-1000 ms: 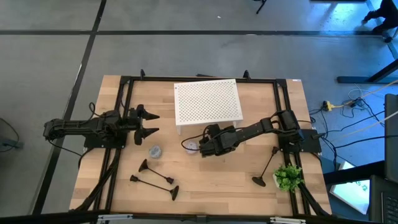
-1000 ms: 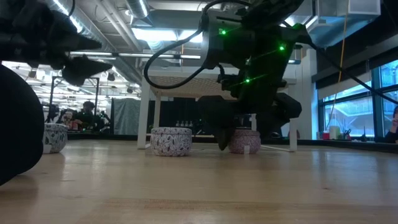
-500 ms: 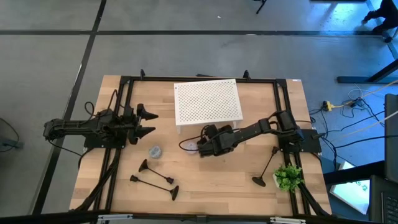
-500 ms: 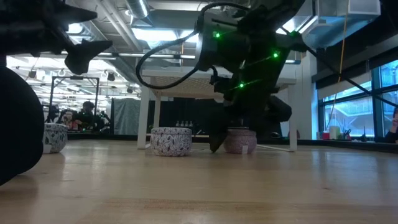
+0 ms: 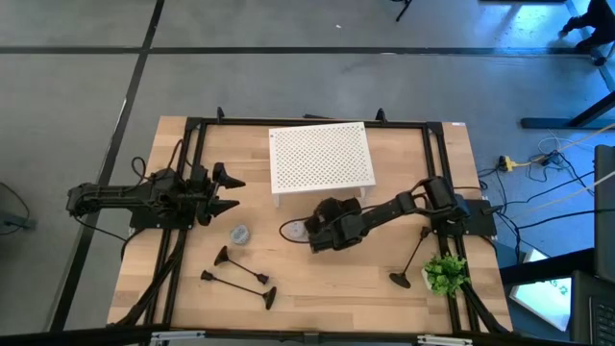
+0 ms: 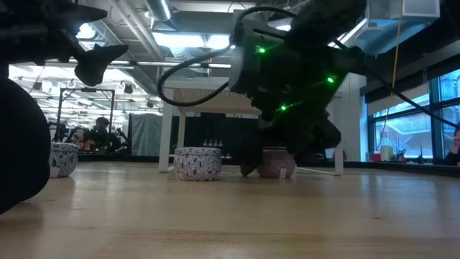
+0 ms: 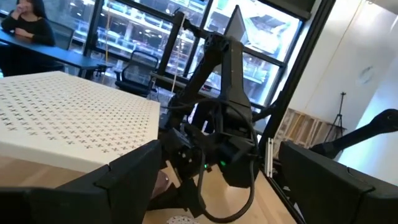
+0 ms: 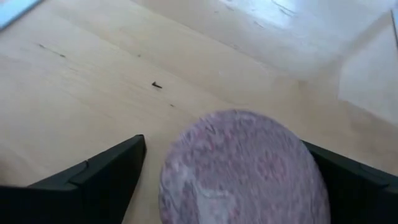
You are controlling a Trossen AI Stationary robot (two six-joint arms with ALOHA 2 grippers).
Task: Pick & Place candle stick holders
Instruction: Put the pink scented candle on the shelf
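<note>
Pinkish patterned tin (image 8: pixel 242 168) sits directly between the spread fingers of the right hand (image 5: pixel 309 232), which hangs low over the table (image 5: pixel 317 288) just below the white perforated riser (image 5: pixel 320 159); the fingers stand wide and grip nothing yet. From the tin, a second, grey-patterned tin (image 5: pixel 239 234) lies at nine o'clock in the high view, well apart. The candle stick holders are elsewhere: two lie tipped over at about seven o'clock from the right hand (image 5: pixel 238 276), and another (image 5: pixel 413 259) rests slanted at about four o'clock, next to a small green plant (image 5: pixel 444 274). The left hand (image 5: pixel 227 189) waits released at the table's left side, around ten o'clock from the grey tin.

The step in hand appears to be a grasp on the pink tin, though the task names the holders. To do it well, the fingers should come down evenly on both sides of the round wall before closing, so the tin does not skid. A lying holder would want a pinch across its thin stem.
</note>
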